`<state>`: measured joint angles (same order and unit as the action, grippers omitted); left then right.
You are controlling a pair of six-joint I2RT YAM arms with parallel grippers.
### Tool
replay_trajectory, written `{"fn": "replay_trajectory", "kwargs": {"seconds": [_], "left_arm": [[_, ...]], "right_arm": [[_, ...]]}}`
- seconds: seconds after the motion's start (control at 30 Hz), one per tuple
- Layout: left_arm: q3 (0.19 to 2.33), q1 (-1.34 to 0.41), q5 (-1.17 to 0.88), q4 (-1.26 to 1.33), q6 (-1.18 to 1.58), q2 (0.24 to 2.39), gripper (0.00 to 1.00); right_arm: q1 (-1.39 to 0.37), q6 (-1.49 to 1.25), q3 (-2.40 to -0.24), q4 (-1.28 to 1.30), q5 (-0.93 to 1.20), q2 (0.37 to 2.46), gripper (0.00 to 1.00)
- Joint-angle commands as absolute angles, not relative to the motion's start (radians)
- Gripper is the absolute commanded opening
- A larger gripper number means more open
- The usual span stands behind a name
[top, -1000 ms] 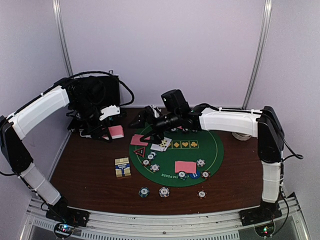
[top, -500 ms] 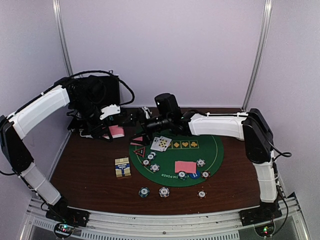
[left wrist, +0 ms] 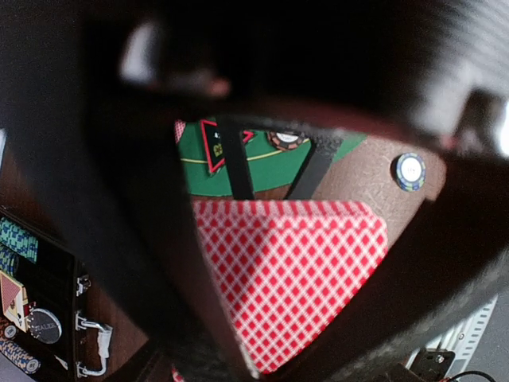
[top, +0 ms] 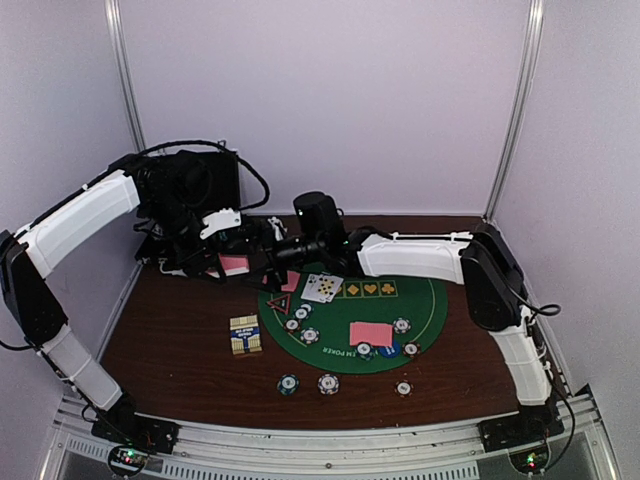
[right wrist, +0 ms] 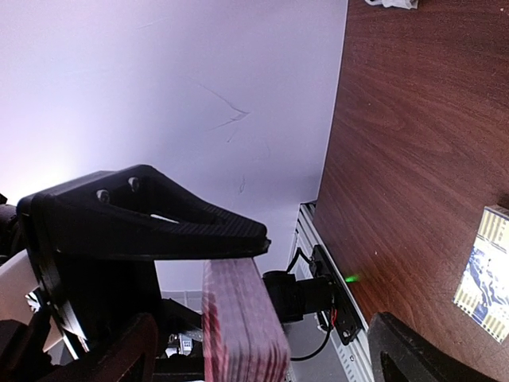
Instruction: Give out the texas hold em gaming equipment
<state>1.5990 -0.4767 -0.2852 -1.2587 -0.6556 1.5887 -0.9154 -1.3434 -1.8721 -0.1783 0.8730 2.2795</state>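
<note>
Card deck [top: 232, 264]: pink-backed stack, held above the worktop [top: 180, 340] just off the far-left edge of the green mat [top: 425, 300].
Handling: light, but the cards are slick and loose. I'd expect them to slide apart unless pinched flat across both faces, near an edge.
Pointing: pink back upward. The long axis seems to run toward the mat, though it is partly hidden.
Left hand [top: 222, 258]: clamped on the deck.
Right hand [top: 257, 257]: fingers spread wide at the deck's mat-side end, not pinching.
</note>
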Motion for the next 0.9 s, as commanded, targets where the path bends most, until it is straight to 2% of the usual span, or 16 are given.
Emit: {"fn": "replay_trajectory", "kwargs": {"seconds": [0.0,0.43,0.87], "left_arm": [[1.627,-0.471,-0.306,-1.245,-0.655,1.588,0.0],[1.634,-0.471,-0.31,-1.244,-0.654,1.583,0.0],[1.634,-0.471,-0.308,-1.245,-0.658,1.582,0.0]], "right_arm": [[-0.925,-1.37,-1.933,-0.22,0.884,2.311,0.94],[-0.922,-1.389,-1.988,-0.18,0.904,2.373,0.82],[-0.878,-1.381,-1.875,-0.186,0.92,2.318,0.71]]}}
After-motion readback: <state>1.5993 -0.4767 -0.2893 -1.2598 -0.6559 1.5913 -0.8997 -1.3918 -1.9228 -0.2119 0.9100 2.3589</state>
